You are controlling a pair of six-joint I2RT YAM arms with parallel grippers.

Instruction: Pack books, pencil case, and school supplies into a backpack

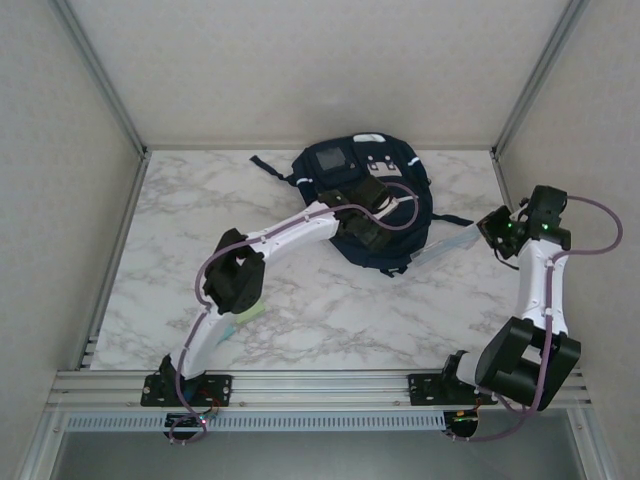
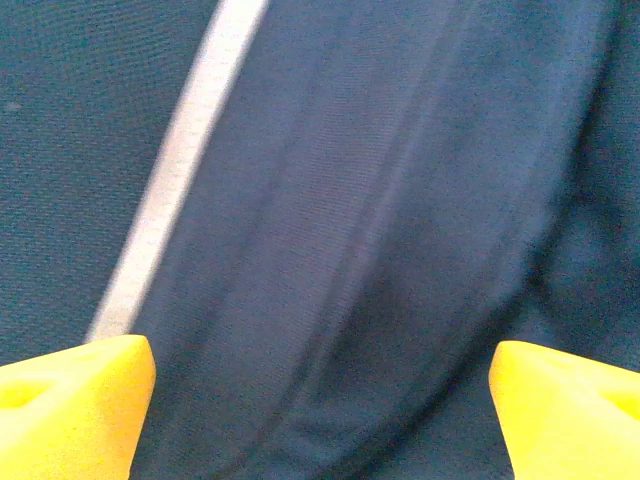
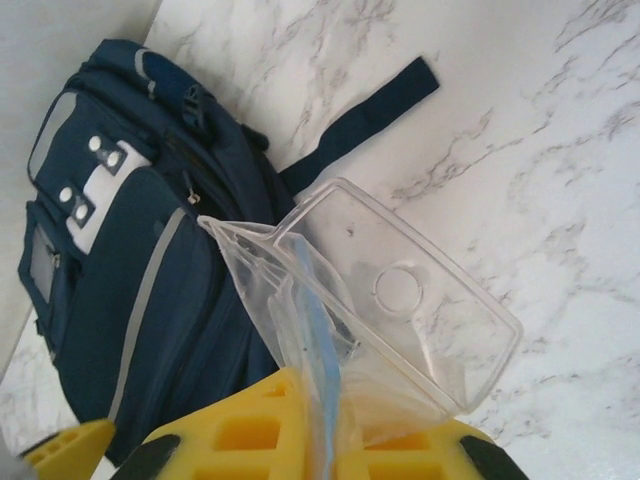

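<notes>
Top view: backpack (image 1: 400, 175) is lying upper centre, with the left gripper (image 1: 372, 222) hanging over it, probably to open it.
Left wrist: 2 fingers (image 2: 70, 400) are gaping wide, holding nothing.
Right wrist: right gripper (image 3: 320, 430) is clamping the clear pencil case (image 3: 400, 290) at lower centre, ready for packing.

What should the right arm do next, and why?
Probably lift the clear case a little and carry it toward the backpack. The right gripper is shut on the case's end, and the case is just beside the backpack, not in it. The left gripper hangs open close over the backpack.
</notes>
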